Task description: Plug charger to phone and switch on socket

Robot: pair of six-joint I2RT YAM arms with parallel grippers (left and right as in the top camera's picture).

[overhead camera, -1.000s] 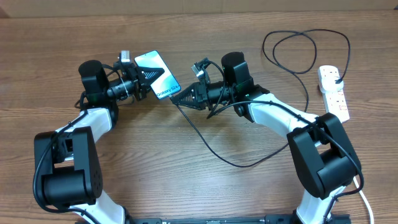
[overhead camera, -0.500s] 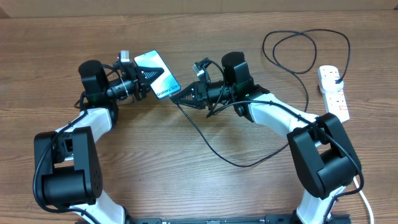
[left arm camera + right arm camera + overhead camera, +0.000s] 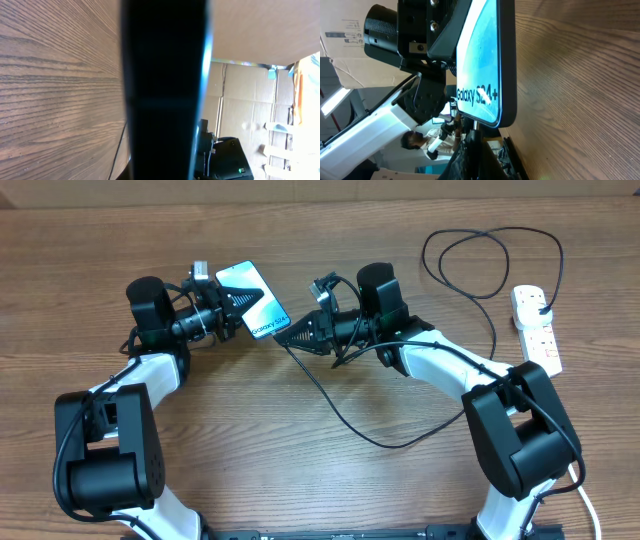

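Over wooden table (image 3: 300,490), left claw (image 3: 238,306) clamps phone (image 3: 270,320); right claw (image 3: 283,339) pinches charger (image 3: 340,420) tip

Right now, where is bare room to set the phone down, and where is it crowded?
Bare table: left of the left arm, and in front between that arm and the charger. Crowded: around the phone, between left claw and right claw, and far right by the socket.

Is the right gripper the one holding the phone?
No, the left gripper is clamped on the phone, while the right gripper holds the cable at the phone's end.
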